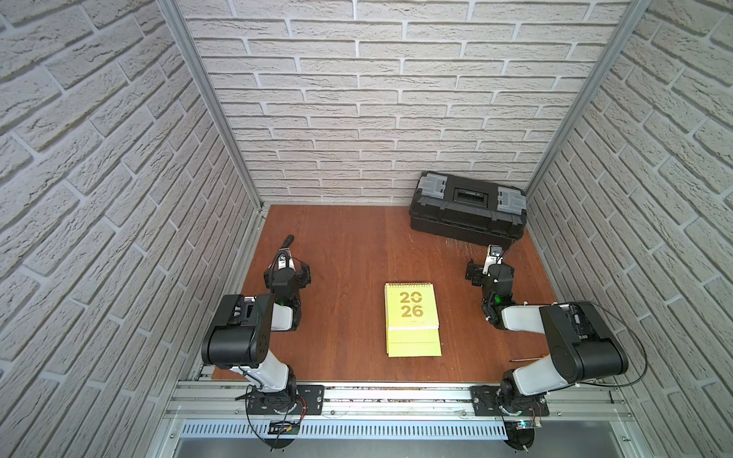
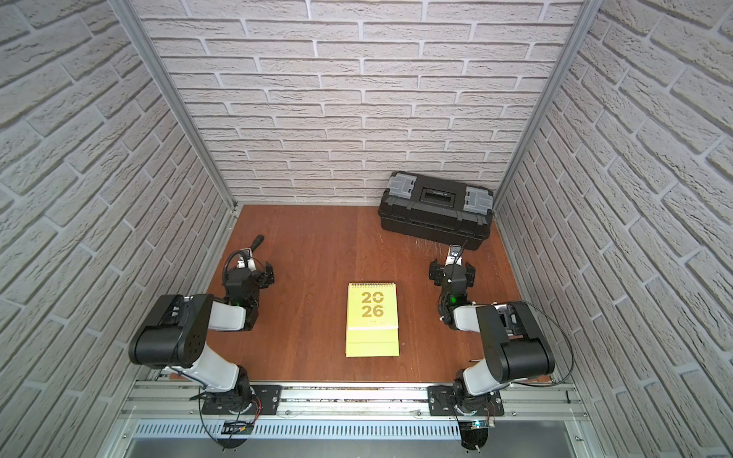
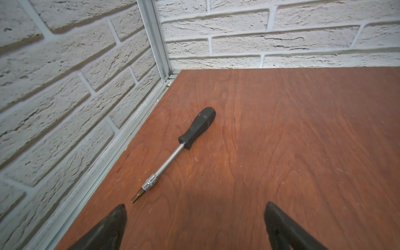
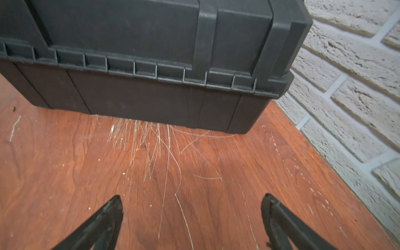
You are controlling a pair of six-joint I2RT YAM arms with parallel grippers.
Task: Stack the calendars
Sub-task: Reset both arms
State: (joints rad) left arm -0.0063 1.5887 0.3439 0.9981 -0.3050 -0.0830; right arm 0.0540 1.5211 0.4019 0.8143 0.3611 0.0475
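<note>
Lime-green on top, the calendars (image 1: 412, 321) lie piled at the table (image 1: 337, 246) centre; stacking seems finished, so your left gripper (image 3: 195, 205) and right gripper (image 4: 191, 198) wait aside, jaws spread wide, holding nothing.

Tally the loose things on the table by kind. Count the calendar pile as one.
Calendar pile, lime-green on top: 1
Black toolbox: 1
Screwdriver: 1
Thin rod, kind unclear: 1
Total: 4
</note>
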